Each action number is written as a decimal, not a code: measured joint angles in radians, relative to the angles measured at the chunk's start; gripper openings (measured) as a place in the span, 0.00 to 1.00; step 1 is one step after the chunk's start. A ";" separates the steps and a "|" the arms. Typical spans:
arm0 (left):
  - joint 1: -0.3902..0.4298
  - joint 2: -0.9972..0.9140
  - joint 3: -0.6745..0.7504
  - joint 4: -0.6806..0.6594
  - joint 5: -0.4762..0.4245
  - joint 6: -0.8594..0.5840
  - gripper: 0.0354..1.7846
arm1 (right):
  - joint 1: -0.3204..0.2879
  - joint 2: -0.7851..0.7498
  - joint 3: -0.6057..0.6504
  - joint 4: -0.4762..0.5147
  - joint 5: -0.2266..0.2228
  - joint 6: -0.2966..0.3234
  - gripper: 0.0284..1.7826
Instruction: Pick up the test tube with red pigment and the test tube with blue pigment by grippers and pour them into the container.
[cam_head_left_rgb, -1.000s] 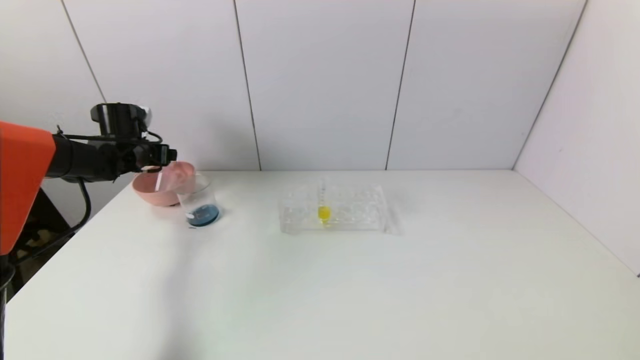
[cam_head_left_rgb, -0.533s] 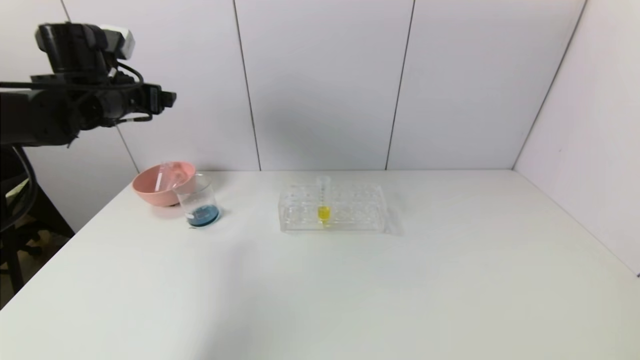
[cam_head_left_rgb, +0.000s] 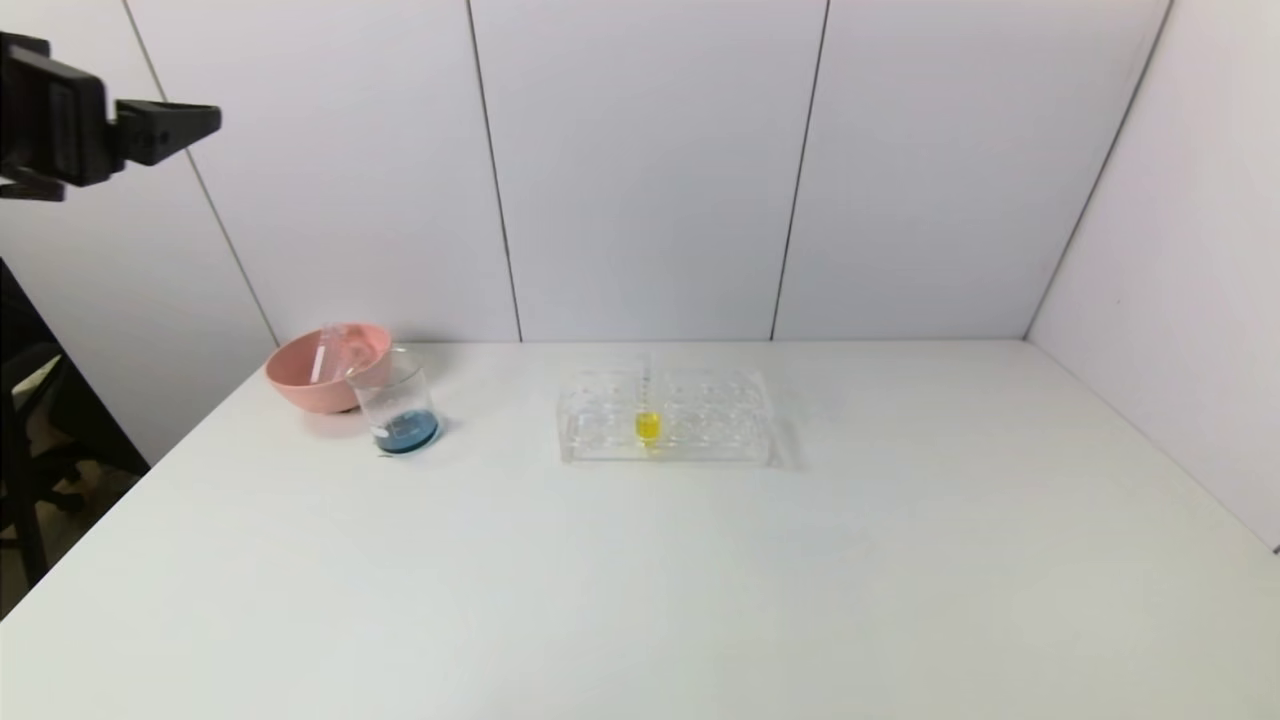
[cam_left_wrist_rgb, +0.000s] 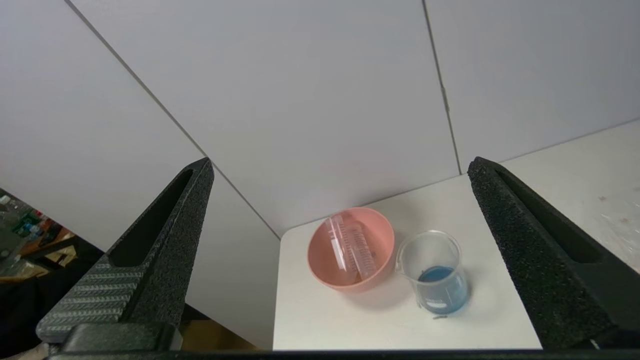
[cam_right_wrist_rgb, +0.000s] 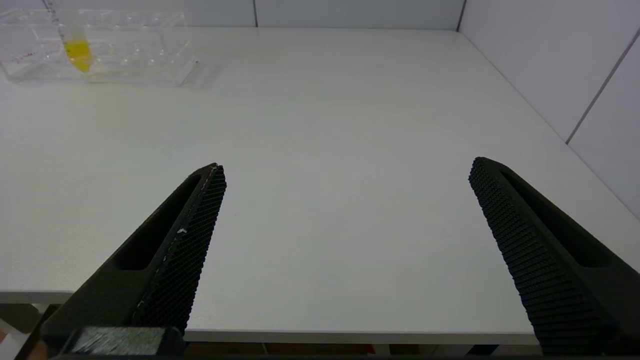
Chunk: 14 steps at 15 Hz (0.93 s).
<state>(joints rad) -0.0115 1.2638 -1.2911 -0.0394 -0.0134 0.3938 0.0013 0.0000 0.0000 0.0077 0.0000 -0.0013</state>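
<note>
The container (cam_head_left_rgb: 400, 405) is a clear beaker with blue liquid at its bottom, at the table's far left; it also shows in the left wrist view (cam_left_wrist_rgb: 435, 270). Touching it on the left, a pink bowl (cam_head_left_rgb: 325, 368) holds two clear test tubes (cam_left_wrist_rgb: 350, 247) lying side by side. No red or blue pigment shows in them. My left gripper (cam_head_left_rgb: 200, 120) hangs high above the table's far left corner, open and empty, looking down on bowl and beaker (cam_left_wrist_rgb: 341, 162). My right gripper (cam_right_wrist_rgb: 347, 167) is open and empty, low by the table's front edge, outside the head view.
A clear tube rack (cam_head_left_rgb: 665, 420) stands at the middle rear of the white table (cam_head_left_rgb: 700, 580), with one yellow-liquid tube (cam_head_left_rgb: 647, 415) upright in it. The rack (cam_right_wrist_rgb: 125, 55) also shows in the right wrist view. Walls close the rear and right sides.
My left arm has risen from just above the pink bowl and drawn back to the left, staying open. Bowl, beaker and rack have not moved.
</note>
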 joint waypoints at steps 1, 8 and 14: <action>0.006 -0.083 0.059 0.017 -0.033 0.007 0.99 | 0.000 0.000 0.000 0.000 0.000 0.000 1.00; 0.066 -0.673 0.485 0.164 -0.156 0.061 0.99 | 0.000 0.000 0.000 0.000 0.000 0.000 1.00; 0.073 -0.965 0.727 0.170 -0.146 0.059 0.99 | 0.000 0.000 0.000 0.000 0.000 0.000 1.00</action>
<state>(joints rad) 0.0615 0.2991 -0.5638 0.1306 -0.1596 0.4526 0.0017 0.0000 0.0000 0.0077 0.0000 -0.0013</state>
